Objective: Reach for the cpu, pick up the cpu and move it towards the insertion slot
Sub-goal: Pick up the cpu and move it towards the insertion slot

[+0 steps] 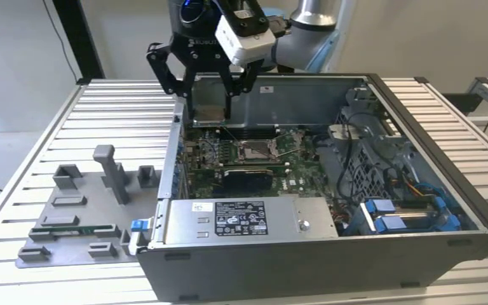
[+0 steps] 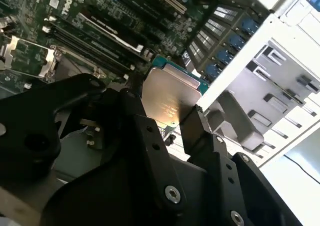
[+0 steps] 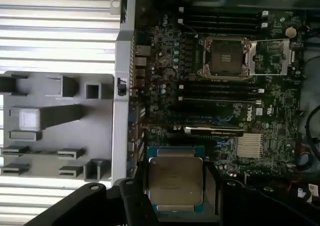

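Pinching the cpu (image 3: 176, 180) by its edges, the gripper (image 2: 167, 117) has the pick-up stage complete: in both wrist views the black fingers (image 2: 192, 131) close on either side of the silver-grey chip, which hangs clear of the motherboard (image 3: 165, 60) beneath it. Transport is under way but, as a judgement, unfinished, since in the exterior view the gripper sits above the back edge of the open computer case (image 1: 447, 184) and the insertion slot (image 1: 253, 150) lies farther into the board, apart from the chip and unoccupied.
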Available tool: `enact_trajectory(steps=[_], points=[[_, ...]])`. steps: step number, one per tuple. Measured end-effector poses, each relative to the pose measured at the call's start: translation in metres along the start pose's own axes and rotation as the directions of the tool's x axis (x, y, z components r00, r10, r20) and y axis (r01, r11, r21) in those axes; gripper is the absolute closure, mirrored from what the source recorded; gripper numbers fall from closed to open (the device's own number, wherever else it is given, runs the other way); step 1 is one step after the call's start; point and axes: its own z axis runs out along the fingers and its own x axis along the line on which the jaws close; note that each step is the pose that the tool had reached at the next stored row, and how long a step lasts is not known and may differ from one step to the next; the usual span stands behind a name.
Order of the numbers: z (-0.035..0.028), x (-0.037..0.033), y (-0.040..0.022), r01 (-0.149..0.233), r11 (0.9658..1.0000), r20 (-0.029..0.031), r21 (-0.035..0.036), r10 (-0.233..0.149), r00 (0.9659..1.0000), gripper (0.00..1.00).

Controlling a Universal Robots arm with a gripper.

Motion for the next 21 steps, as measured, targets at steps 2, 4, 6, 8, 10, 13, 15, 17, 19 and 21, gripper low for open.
enact_trajectory(steps=[2,4,6,8,10,13,15,17,19,21], points=[[0.0,-0.0093,-0.0001,0.0,1.0,0.0,0.0,0.0,1.0,1.0],[0.0,-0.0184,-0.0002,0.0,1.0,0.0,-0.0001,0.0,1.0,1.0],[-0.0001,-0.0273,-0.0003,0.0,1.0,0.0,-0.0001,0.0,1.0,1.0],[-0.0001,-0.0364,-0.0003,0.0,1.0,-0.0001,0.0,0.0,1.0,1.0],[-0.0001,-0.0457,-0.0003,0.0,1.0,0.0,0.0,0.0,1.0,1.0],[-0.0002,-0.0591,-0.0005,0.0,1.0,0.0,0.0,0.0,1.0,1.0],[-0.0002,-0.0683,-0.0005,0.0,1.0,0.0,0.0,0.0,1.0,1.0],[-0.0003,-0.0773,-0.0005,0.0,1.0,0.0,0.0,0.0,1.0,1.0],[-0.0003,-0.0836,-0.0004,0.0,1.0,0.0,-0.0001,0.0,1.0,1.0],[-0.0003,-0.0858,-0.0003,0.0,1.0,0.0,0.0,0.0,1.0,1.0]])
